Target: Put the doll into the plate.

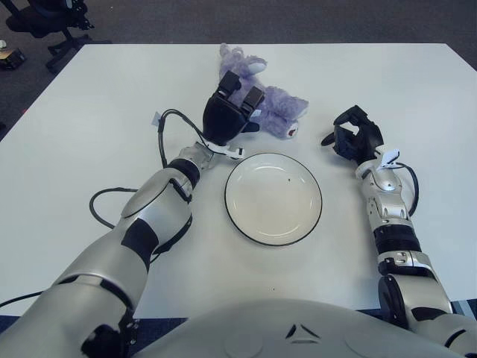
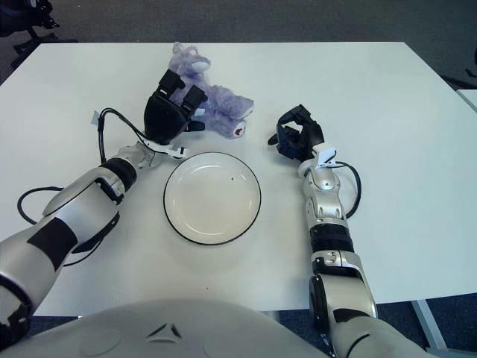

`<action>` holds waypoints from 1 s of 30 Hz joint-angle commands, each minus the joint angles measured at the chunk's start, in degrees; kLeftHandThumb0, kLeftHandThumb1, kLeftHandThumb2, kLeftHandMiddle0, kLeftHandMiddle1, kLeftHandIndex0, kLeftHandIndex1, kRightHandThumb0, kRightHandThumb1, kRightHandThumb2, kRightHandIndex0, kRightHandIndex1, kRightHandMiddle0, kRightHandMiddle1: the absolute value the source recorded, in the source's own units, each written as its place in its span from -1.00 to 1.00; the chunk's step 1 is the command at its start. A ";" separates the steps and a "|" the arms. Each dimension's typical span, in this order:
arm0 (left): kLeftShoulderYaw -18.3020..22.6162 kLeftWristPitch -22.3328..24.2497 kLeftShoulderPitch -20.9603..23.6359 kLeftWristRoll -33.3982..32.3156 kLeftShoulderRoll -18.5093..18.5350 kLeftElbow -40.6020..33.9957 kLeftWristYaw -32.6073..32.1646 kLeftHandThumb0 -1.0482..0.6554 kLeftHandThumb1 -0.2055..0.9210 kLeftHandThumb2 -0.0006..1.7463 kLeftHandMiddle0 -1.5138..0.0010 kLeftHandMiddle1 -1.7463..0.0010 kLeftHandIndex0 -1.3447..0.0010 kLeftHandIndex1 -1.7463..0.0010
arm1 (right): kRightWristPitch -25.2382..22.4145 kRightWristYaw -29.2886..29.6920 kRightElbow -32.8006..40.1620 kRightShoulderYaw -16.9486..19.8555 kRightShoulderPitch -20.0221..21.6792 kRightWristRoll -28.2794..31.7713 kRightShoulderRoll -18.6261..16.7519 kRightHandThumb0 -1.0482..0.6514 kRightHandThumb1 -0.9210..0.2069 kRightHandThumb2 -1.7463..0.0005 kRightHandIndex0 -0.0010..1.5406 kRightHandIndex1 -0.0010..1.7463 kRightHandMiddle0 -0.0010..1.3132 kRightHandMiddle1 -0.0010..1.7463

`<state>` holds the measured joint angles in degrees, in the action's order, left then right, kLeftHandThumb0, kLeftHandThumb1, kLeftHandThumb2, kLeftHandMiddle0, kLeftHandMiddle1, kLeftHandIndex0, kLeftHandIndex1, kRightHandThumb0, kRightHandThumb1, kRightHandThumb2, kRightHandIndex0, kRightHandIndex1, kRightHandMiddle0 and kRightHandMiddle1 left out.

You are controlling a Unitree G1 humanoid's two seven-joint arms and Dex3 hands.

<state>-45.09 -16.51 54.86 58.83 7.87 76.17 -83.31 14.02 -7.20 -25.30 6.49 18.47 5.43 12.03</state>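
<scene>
A purple plush doll (image 1: 279, 104) lies on the white table, just beyond the plate. My left hand (image 1: 240, 91) reaches over the doll's left part, its black fingers (image 2: 195, 95) curled down onto the plush body. The doll's head (image 1: 237, 57) pokes out beyond the fingertips. The white plate (image 1: 273, 220) with a dark rim sits empty in the middle, right in front of the doll. My right hand (image 1: 349, 136) shows to the right of the plate, fingers loosely bent and holding nothing.
A black cable (image 1: 162, 143) runs across the table by my left forearm and loops at the left (image 1: 97, 209). An office chair (image 1: 48, 22) stands off the table's far left corner. The far table edge (image 1: 335, 45) runs behind the doll.
</scene>
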 commanded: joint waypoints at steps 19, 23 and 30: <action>-0.64 1.15 0.70 0.21 0.83 0.78 1.99 0.24 0.18 0.26 0.29 -0.81 0.46 -1.00 | -2.40 -0.92 -3.26 -1.01 -2.12 -1.20 -0.14 -0.22 -0.54 0.01 0.17 1.00 -0.45 1.00; -0.66 1.28 0.66 0.23 0.83 0.78 2.16 0.24 0.18 0.26 0.29 -0.80 0.46 -1.00 | -2.22 -1.15 -3.53 -0.97 -2.02 -1.14 -0.05 -0.22 -0.54 0.02 0.16 1.00 -0.45 1.00; 0.20 5.50 0.45 -0.63 0.07 1.05 5.62 0.23 0.66 -0.24 0.47 -0.66 0.45 -0.92 | -1.99 -1.52 -3.71 -0.96 -2.00 -1.13 0.05 -0.22 -0.54 0.02 0.16 1.00 -0.45 1.00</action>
<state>-45.24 -13.27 55.11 58.88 7.81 76.46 -80.68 14.31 -7.90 -26.47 6.40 18.95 5.43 12.19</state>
